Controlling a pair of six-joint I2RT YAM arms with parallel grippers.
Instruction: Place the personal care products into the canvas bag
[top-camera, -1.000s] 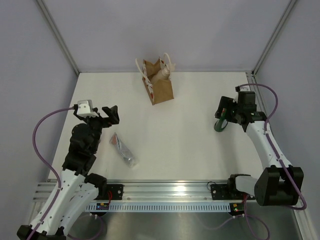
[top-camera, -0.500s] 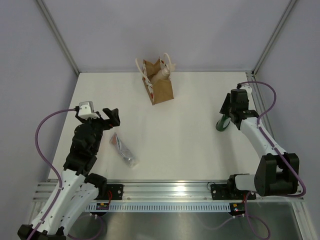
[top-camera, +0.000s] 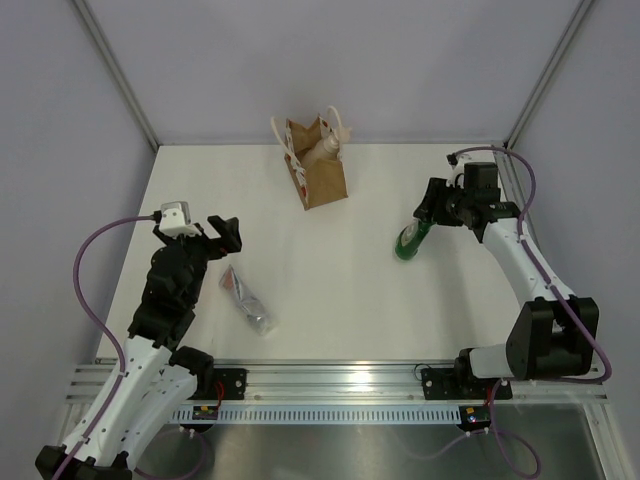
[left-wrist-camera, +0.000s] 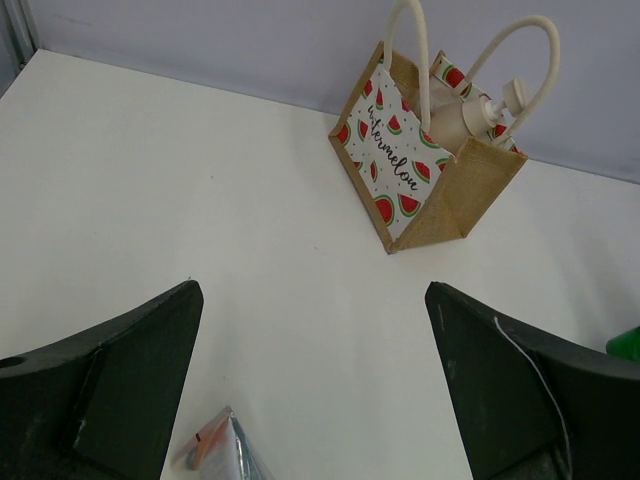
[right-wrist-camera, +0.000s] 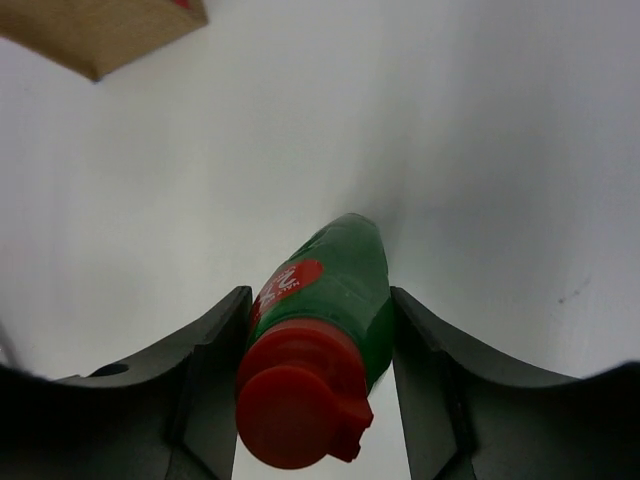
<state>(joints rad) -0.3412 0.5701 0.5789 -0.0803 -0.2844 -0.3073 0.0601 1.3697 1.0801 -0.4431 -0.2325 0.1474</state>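
**Right arm grips green bottle; bag stands by the far edge**

Top view: the right end effector is clamped on a dark green plastic bottle with a red top. The bottle tilts over the right part of the white surface. The small tan canvas bag with cream loop handles stands near the far edge, with a beige pump bottle inside it. Bare surface lies between the green bottle and the bag. The left end effector is spread wide and holds nothing. It is near a silvery squeeze tube that lies front-left.

Left wrist view: the wide-apart fingers frame open surface up to the bag. The tube peeks in at the bottom edge.

Right wrist view: both fingers press the green bottle's sides below its red top. Whether its base touches the surface, I cannot tell.
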